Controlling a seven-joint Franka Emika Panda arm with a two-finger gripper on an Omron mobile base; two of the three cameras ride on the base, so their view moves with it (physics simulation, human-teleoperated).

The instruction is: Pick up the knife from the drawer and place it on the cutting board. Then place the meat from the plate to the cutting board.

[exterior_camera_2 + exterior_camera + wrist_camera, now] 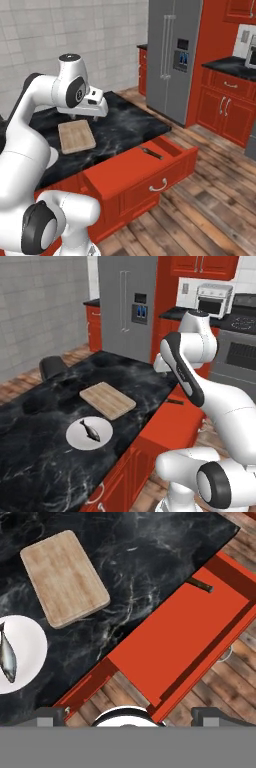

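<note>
A: How's the tool [128, 714]?
B: Jaws spread wide, empty, high over the counter [150, 572] edge.
A: The knife [151, 153]?
B: Lying in the pulled-out drawer [131, 172].
A: The rest?
B: Cutting board [64, 576] bare; meat [7, 654] on the plate [27, 639] beside it.

Black marble counter [45, 456]: cutting board [107, 400], plate [75, 437].

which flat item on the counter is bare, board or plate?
The cutting board: nothing lies on it. The plate beside it carries the meat.
</note>
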